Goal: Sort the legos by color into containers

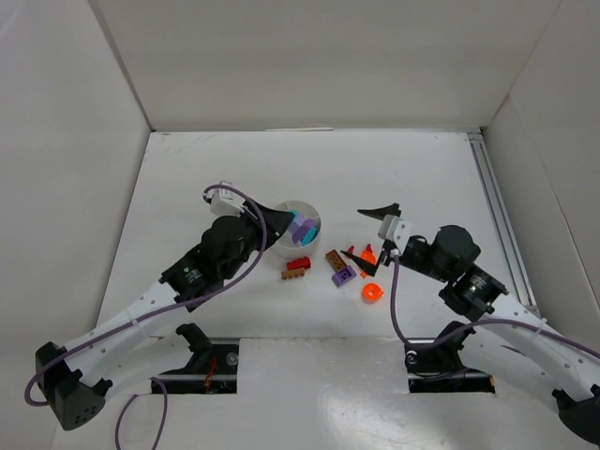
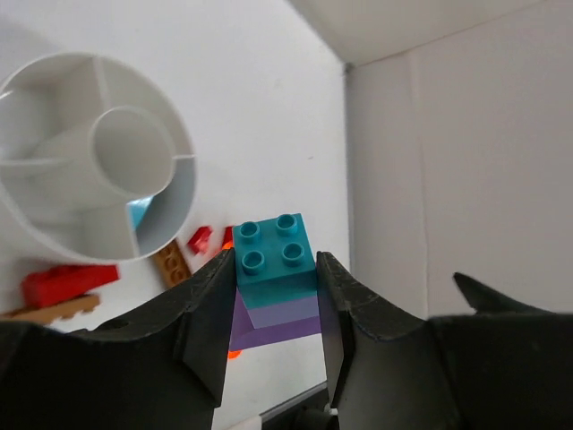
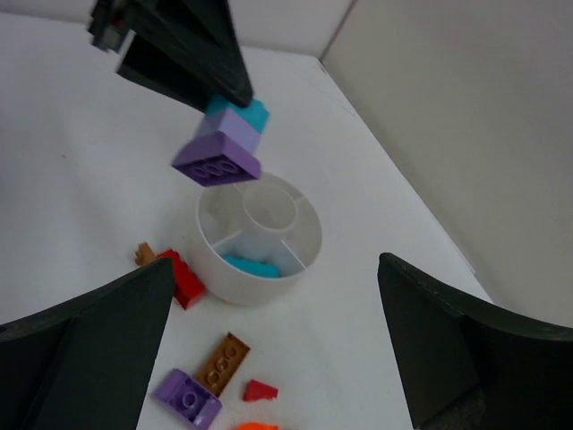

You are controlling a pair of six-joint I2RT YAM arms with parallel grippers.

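Holding teal/purple stacked brick (image 3: 224, 143) in left end effector (image 2: 276, 269), jaws part-closed on it, over dish (image 3: 228, 273). Right end effector (image 1: 356, 232) is gaping wide, empty. Done: 1 teal pc (image 3: 255, 264) sitting in a wedge. Left: red brick (image 1: 298, 264), brown plate (image 1: 334, 256), purple brick (image 1: 343, 275), orange pc (image 1: 371, 292) lying loose on desk (image 1: 234, 169) nr dish.

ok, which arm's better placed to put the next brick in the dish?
Left, probably. Its jaws are shut on the teal-and-purple brick stack, raised right by the white divided dish. The right arm has open, empty jaws, near the loose bricks.
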